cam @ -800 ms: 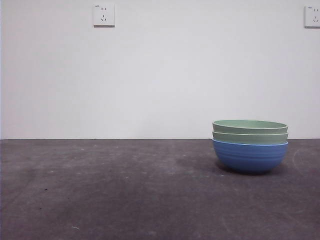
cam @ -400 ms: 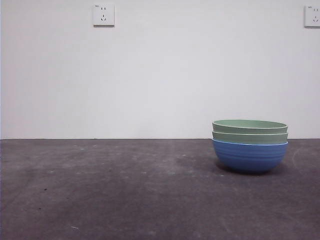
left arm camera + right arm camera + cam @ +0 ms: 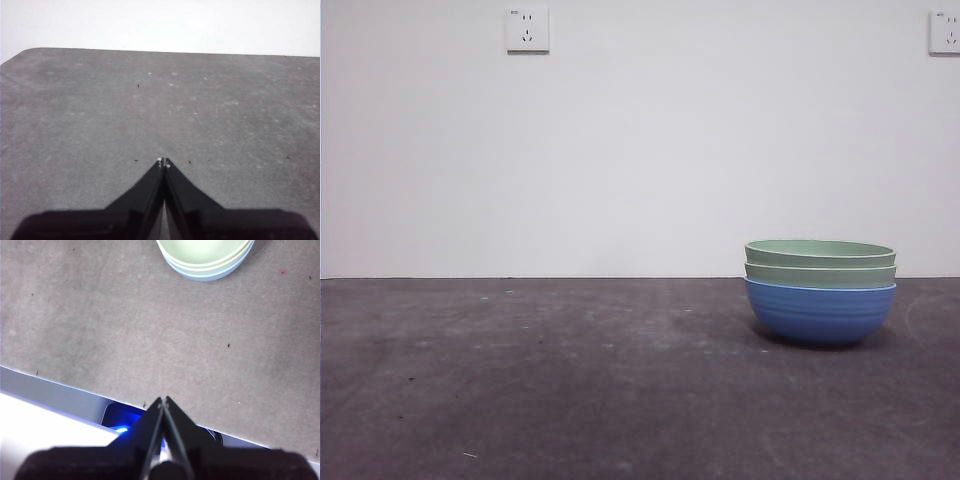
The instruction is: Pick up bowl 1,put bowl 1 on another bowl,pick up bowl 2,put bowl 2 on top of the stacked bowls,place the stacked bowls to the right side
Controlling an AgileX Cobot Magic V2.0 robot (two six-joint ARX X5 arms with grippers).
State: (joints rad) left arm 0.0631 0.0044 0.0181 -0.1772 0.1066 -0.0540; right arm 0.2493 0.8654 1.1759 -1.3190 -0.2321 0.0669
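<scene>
The stacked bowls [image 3: 820, 292] are sitting at the right of the frame, on the dark grey table [image 3: 570, 380]. Another bowl [image 3: 820, 313], blue and faintly ribbed, is forming the base and resting directly on the surface. Two pale green bowls are nesting inside it, the lower green bowl [image 3: 820, 274] showing only a band below its rim, the upper green bowl [image 3: 820, 251] lying on top. A white wall is filling the background, carrying a socket [image 3: 527, 30] at upper left and a second socket [image 3: 945, 32] at the upper right edge.
</scene>
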